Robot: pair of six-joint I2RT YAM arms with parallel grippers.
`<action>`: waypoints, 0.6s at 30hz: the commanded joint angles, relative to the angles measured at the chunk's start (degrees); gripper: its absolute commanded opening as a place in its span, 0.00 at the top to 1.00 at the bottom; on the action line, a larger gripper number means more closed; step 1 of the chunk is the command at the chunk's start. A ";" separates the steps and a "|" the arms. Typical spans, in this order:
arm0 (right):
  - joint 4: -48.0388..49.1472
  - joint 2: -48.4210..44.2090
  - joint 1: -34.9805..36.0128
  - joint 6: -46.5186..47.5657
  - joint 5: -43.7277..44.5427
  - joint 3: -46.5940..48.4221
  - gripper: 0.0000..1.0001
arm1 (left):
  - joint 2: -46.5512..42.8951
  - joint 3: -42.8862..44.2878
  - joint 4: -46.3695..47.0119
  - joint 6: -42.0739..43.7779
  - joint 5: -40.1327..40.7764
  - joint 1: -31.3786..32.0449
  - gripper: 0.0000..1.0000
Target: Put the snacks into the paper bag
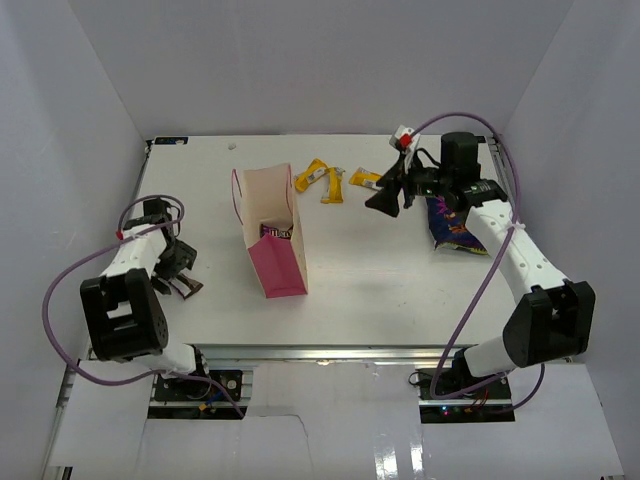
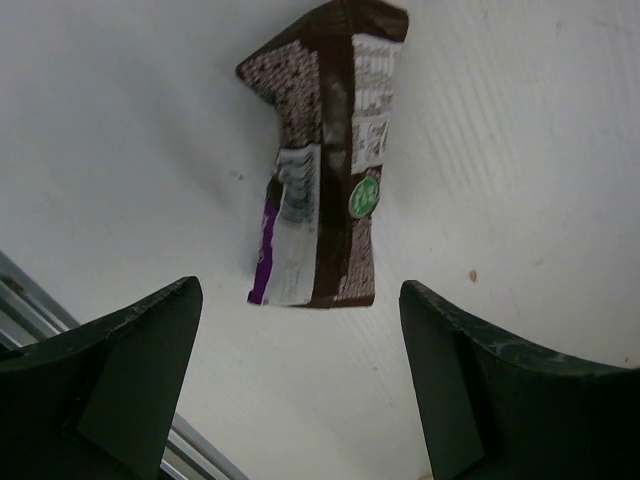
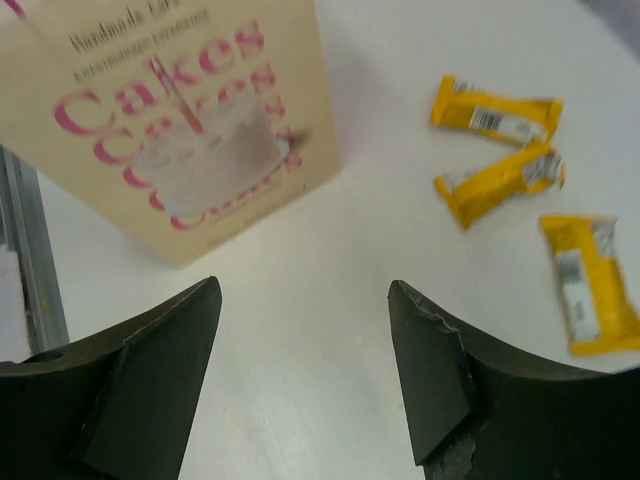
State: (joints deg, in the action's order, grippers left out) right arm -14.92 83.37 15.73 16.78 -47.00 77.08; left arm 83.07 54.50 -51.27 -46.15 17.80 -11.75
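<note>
Left gripper (image 2: 298,335): jaws spread, empty, poised over the dark-brown bar (image 2: 325,170), which lies flat on the table (image 1: 400,290) left of the paper bag (image 1: 272,240) and apart from it. Right gripper (image 3: 305,340): jaws spread, empty, right of the bag. Three yellow bars (image 3: 497,112) lie just right of the bag's far end. Recommendation: lower the left gripper until both fingers straddle the bar's narrow width at mid-length, then close firmly, since the crinkled wrapper may slip
</note>
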 commanded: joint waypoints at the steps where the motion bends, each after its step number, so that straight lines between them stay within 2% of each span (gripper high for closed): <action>1: -2.31 -4.61 -3.14 5.90 -2.30 -7.70 0.26 | 4.10 4.03 6.00 5.63 -3.12 -1.87 0.10; 2: -2.40 -6.10 -3.85 6.07 -2.30 -9.30 0.26 | 5.86 4.47 6.00 5.98 -3.47 -2.14 0.11; 4: -2.22 -7.25 -5.61 6.34 -2.30 -12.55 0.26 | 10.00 5.09 6.18 6.86 -4.35 -2.58 0.20; 5: -2.31 -8.13 -6.23 6.43 -2.39 -13.26 0.26 | 10.70 5.09 6.26 6.86 -4.53 -2.67 0.27; 6: -2.22 -8.40 -6.67 6.51 -2.48 -13.88 0.26 | 11.41 4.74 6.53 6.69 -5.05 -2.75 0.40; 9: -2.13 -8.67 -8.60 6.34 -3.44 -15.03 0.26 | 10.28 3.60 7.14 6.51 -5.76 -2.75 0.55; 12: -2.13 -8.32 -9.75 6.34 -4.06 -15.12 0.26 | 8.17 2.81 7.50 6.69 -5.67 -2.75 0.61; 18: -2.31 -7.00 -10.98 6.43 -4.94 -13.45 0.26 | -4.03 3.77 8.55 8.71 -11.11 -2.67 0.76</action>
State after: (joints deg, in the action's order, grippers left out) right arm -18.37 76.05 5.19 22.44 -49.93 62.08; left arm 87.44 56.84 -44.75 -38.76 10.39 -14.24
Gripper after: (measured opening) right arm 0.737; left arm 0.261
